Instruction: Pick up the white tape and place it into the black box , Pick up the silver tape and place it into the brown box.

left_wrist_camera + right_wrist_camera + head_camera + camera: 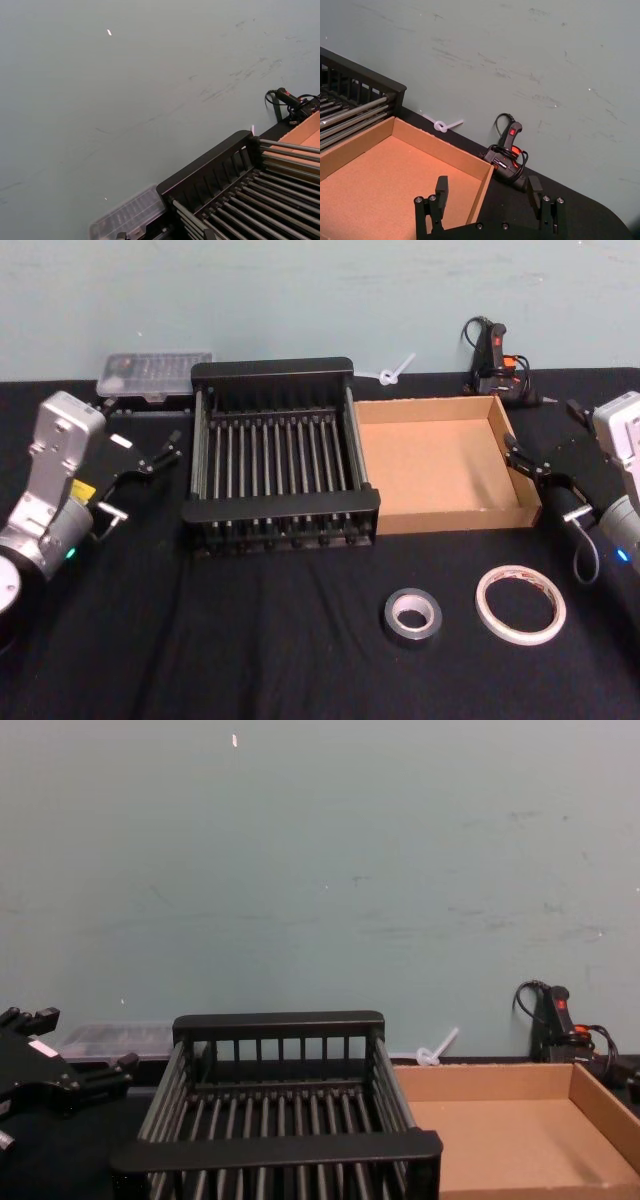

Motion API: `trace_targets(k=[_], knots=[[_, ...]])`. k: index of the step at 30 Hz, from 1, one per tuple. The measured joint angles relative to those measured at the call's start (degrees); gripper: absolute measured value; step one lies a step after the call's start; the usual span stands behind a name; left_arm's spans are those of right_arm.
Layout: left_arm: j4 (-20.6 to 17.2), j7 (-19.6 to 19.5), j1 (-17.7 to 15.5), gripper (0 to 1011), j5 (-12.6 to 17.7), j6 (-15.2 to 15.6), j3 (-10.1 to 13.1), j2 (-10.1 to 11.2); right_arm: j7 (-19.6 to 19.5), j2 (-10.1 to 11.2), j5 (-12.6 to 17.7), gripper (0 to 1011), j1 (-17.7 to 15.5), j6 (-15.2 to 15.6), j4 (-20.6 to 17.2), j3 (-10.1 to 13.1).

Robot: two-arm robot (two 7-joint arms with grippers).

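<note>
Black-clothed table [250,640], pale wall behind. White tape [520,605] and silver tape [412,614] lie near, right of centre. Black box [283,370] and brown box [440,465] empty; nothing done. Left gripper [140,465] and right gripper [535,468] flank boxes, jaws spread.

No readable text, label, brand or number shows anywhere. The white tape [520,605] has faint reddish marks on its inner rim, too small to read. The clear case [155,375] left of the black box [283,455] shows nothing legible either.
</note>
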Motion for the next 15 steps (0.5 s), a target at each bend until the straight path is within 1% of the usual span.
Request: trace_targets(k=[15], knots=[[0.00,0.00,0.00,1001,0.00,0.00,0.00,0.00,0.00,0.00,0.00,1002,0.00,0.00,0.00,0.00]])
